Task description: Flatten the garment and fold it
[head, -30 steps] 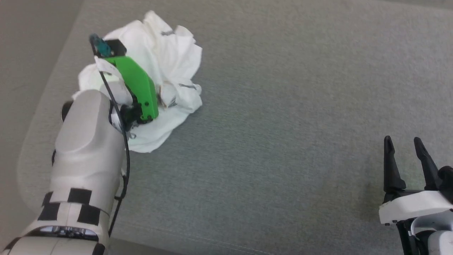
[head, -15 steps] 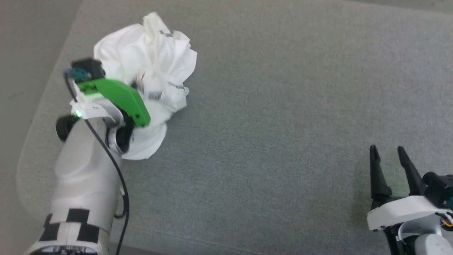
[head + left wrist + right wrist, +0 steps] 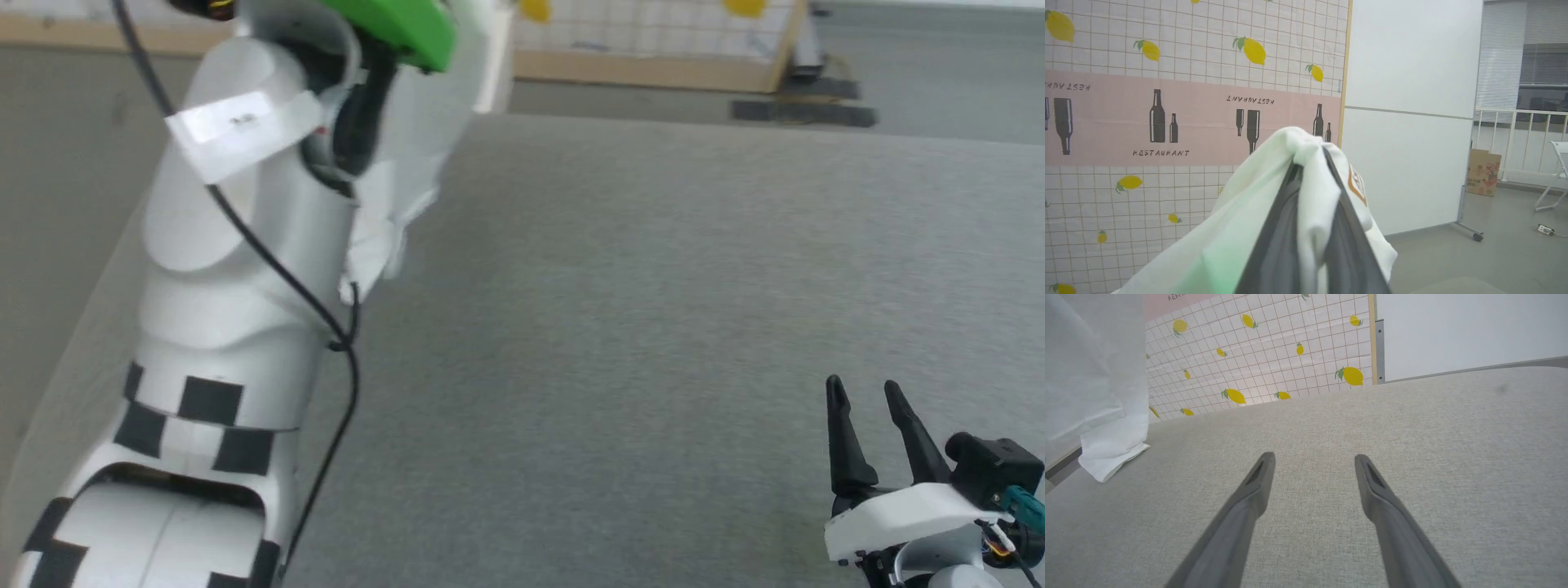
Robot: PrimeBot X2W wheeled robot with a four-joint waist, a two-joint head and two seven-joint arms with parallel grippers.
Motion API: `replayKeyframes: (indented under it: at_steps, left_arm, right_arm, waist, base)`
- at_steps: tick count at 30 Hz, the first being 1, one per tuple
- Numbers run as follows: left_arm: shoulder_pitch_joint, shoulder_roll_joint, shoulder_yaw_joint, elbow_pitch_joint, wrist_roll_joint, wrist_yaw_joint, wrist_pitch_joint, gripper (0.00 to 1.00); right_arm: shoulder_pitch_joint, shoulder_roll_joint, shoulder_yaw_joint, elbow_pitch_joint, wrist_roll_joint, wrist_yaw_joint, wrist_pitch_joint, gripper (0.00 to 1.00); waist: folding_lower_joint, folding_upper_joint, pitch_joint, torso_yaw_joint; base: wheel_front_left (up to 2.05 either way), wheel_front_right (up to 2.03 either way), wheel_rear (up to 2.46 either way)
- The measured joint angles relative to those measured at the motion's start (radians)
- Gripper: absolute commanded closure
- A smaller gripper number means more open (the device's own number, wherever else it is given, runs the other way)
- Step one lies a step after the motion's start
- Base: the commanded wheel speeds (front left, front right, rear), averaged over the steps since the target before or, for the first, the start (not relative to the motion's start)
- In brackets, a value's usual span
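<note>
Left gripper (image 3: 1308, 161) clamped on a bunch of shirt (image 3: 1241, 237), held high. The shirt hangs crumpled, its lower end seemingly touching the table (image 3: 1331, 416) at its left edge. Right gripper (image 3: 1314, 461) open, empty, low over the table. Cloth looks light and floppy, so I'd pinch a hanging hem corner. Left forearm (image 3: 237, 204) blocks the head view of the cloth.

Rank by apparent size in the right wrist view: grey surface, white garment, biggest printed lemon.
1. the grey surface
2. the garment, probably enlarged by nearness to the camera
3. the lemon, clearly smallest
</note>
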Motion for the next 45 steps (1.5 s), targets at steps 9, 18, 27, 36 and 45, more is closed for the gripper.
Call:
replayKeyframes:
  at_steps: [9, 18, 27, 36, 45]
  left_arm:
    - [0.111, -0.026, -0.19, 0.023, -0.06, -0.001, 0.096, 1.0]
    - [0.318, -0.036, -0.408, 0.256, -0.123, -0.001, 0.287, 1.0]
    - [0.422, -0.045, -0.45, 0.398, -0.231, 0.001, 0.504, 0.0]
    - [0.411, -0.027, -0.224, 0.23, -0.423, 0.021, 0.395, 0.0]
    - [0.442, 0.091, -0.02, -0.005, -0.413, 0.063, 0.026, 0.0]
  right_arm:
    - [0.014, -0.001, -0.03, 0.011, 0.008, 0.0, -0.013, 0.0]
    - [0.02, -0.001, -0.03, 0.027, 0.016, 0.0, -0.026, 0.0]
    - [0.018, -0.001, -0.018, 0.047, 0.023, 0.0, -0.031, 0.0]
    - [0.021, -0.001, -0.033, 0.051, 0.022, 0.0, -0.034, 0.0]
    - [0.023, -0.001, -0.028, 0.047, 0.023, 0.0, -0.024, 0.0]
  waist:
    - [0.0, 0.0, -0.018, -0.179]
    - [0.0, 0.0, 0.021, -0.276]
    - [0.0, 0.0, 0.028, -0.247]
    - [0.0, 0.0, -0.013, -0.161]
    - [0.0, 0.0, -0.067, -0.082]
  base:
    - [0.0, 0.0, 0.0]
    - [0.0, 0.0, 0.0]
    - [0.0, 0.0, 0.0]
    - [0.0, 0.0, 0.0]
    - [0.0, 0.0, 0.0]
